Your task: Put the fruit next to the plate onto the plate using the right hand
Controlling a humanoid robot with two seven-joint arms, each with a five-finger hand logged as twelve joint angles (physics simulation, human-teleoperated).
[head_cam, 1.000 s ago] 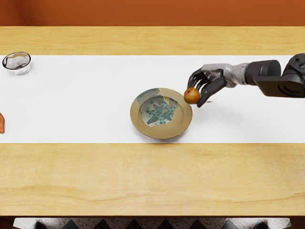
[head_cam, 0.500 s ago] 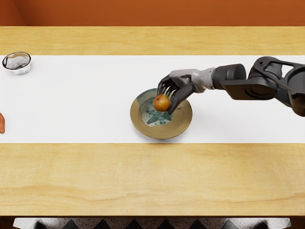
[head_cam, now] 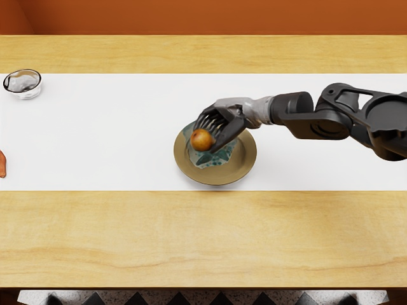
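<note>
A small orange-red fruit (head_cam: 202,139) is held in my right hand (head_cam: 213,129), whose fingers are curled around it from above and behind. The hand and fruit hover over the left part of the round olive plate (head_cam: 238,166) with its blue-green centre. The right arm (head_cam: 318,116) reaches in from the right edge across the white runner. Whether the fruit touches the plate cannot be told. The left arm does not show.
A small glass bowl (head_cam: 22,83) stands at the far left of the white runner (head_cam: 114,133). An orange object (head_cam: 2,163) peeks in at the left edge. Bare wooden table (head_cam: 203,235) lies in front.
My right hand has carried the fruit leftwards from beside the plate's right rim to above the plate's left half, the arm stretching further in.
</note>
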